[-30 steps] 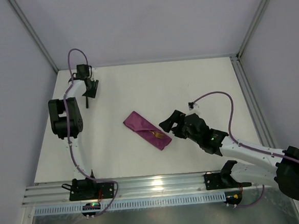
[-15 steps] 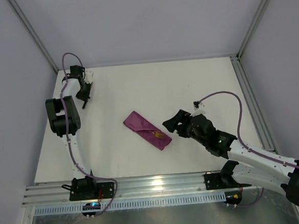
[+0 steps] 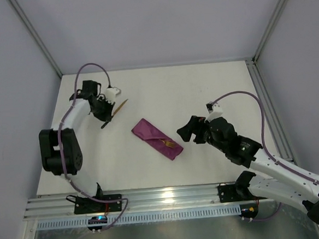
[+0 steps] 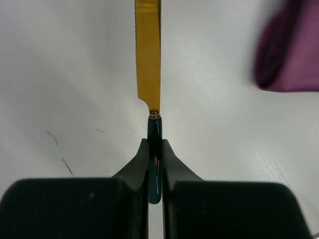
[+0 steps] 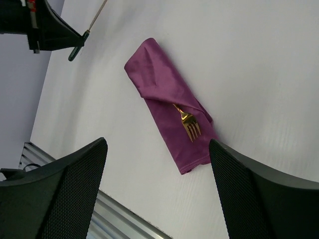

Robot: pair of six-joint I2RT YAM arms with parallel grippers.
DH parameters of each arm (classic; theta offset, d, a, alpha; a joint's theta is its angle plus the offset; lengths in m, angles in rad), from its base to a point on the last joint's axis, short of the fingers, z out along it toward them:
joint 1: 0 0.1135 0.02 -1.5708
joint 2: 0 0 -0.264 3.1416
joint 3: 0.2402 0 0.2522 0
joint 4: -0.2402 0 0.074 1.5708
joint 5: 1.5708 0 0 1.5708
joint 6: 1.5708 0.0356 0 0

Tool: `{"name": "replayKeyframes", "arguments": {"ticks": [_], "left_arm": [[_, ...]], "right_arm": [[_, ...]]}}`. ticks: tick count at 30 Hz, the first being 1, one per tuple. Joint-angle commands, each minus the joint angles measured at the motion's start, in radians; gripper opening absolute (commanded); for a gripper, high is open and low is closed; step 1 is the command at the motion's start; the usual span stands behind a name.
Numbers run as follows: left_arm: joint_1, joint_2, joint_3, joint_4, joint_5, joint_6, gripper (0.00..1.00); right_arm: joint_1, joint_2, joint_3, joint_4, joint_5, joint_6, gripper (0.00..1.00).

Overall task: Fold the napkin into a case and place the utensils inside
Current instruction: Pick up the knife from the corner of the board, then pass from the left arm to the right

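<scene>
Left pincer [image 4: 154, 148] is clamped tight on the dark handle of the knife [image 4: 148, 59], gripping near the handle's middle. The gold blade projects straight ahead, at the upper left of the overhead view. Right pincer [image 3: 187, 133] stands wide apart and holds nothing, just right of the case [image 3: 149, 134], which lies diagonally at the centre of the tabletop [image 3: 212, 88]. The fork [image 5: 188, 124] is already lodged in the case, with its tines showing near the lower-right end, where a fold overlaps. Step in hand, as judged: carry the knife to the case and slide it in beside the fork. Recommended: bring the blade in low, in line with the case's long axis, and enter under that fold. The right pincer should steady the cloth against bunching or dragging. The cloth is soft, matte magenta, creased and easily shifted. The knife is thin, rigid and polished, with 1 finely serrated edge. Its slim handle may pivot in the grip.
</scene>
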Motion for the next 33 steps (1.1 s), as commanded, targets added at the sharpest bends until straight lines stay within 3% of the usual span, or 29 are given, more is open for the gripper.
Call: {"name": "replayKeyframes", "arguments": {"ticks": [1,4,7,10,14,17,22,24,28,33], "left_arm": [[-0.242,-0.271,-0.089,-0.071,0.135,0.257,0.0],[-0.462,-0.372,-0.146,-0.142,0.164,0.38,0.0],[-0.658,-0.363,-0.194,-0.166,0.106,0.498,0.0],[-0.797,-0.279,-0.205,-0.165,0.062,0.625,0.0],[-0.898,-0.207,-0.186,-0.093,0.016,0.722,0.0],[-0.92,-0.181,-0.164,-0.048,0.034,0.754,0.0],[-0.922,-0.142,-0.151,-0.01,0.025,0.751,0.0],[-0.922,-0.159,-0.168,0.018,0.026,0.751,0.0],[-0.922,-0.2,-0.223,0.093,0.0,0.75,0.0],[-0.922,-0.207,-0.251,0.127,0.011,0.744,0.0]], "right_arm": [[-0.041,0.006,0.112,-0.116,-0.066,-0.147,0.87],[-0.122,-0.028,0.113,-0.156,-0.152,-0.159,0.87],[-0.274,-0.108,0.069,-0.158,-0.288,-0.155,0.86],[-0.325,-0.132,0.07,-0.218,-0.283,-0.181,0.85],[-0.328,-0.119,0.049,-0.222,-0.297,-0.178,0.85],[-0.328,-0.112,0.008,-0.181,-0.351,-0.153,0.82],[-0.328,-0.073,-0.083,-0.184,-0.512,-0.093,0.55],[-0.328,-0.08,-0.151,-0.169,-0.556,-0.089,0.55],[-0.328,-0.053,-0.304,0.1,-0.842,0.014,0.54],[-0.328,-0.013,-0.368,0.178,-0.931,-0.003,0.55]]}}
